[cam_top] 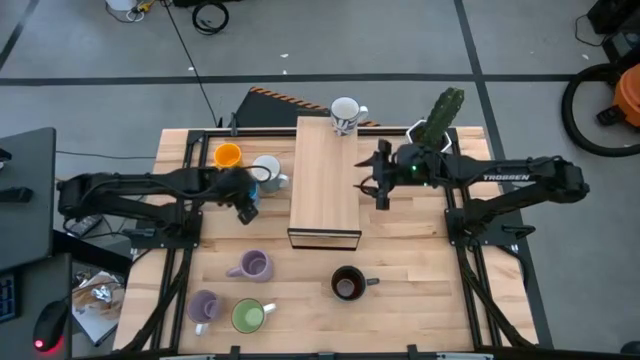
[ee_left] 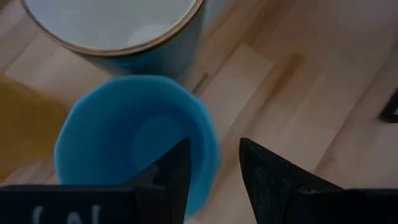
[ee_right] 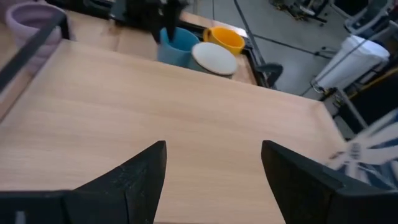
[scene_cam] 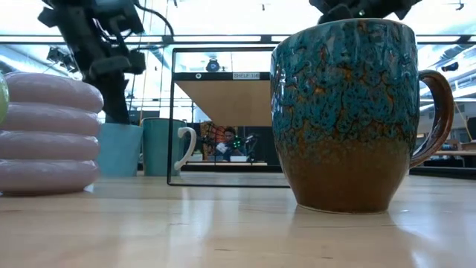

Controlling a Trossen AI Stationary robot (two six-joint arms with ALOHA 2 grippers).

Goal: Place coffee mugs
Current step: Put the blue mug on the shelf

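Note:
My left gripper [ee_left: 213, 143] is open over the light blue mug [ee_left: 134, 140], which stands on the table near the shelf's left side. One finger is over the mug's hollow and the other outside its rim, with bare table showing in the gap. Beside that mug stand a teal mug with a white inside [cam_top: 268, 172] and an orange mug [cam_top: 228, 155]. A white mug [cam_top: 346, 113] rests on the far end of the wooden shelf [cam_top: 325, 180]. My right gripper [ee_right: 214, 168] hangs open over the shelf top, holding nothing.
Two lavender mugs [cam_top: 252, 266] [cam_top: 203, 306], a green mug [cam_top: 248, 316] and a dark brown mug [cam_top: 347, 283] stand on the near part of the table. A cactus pot [cam_top: 440, 118] stands at the far right, behind my right arm.

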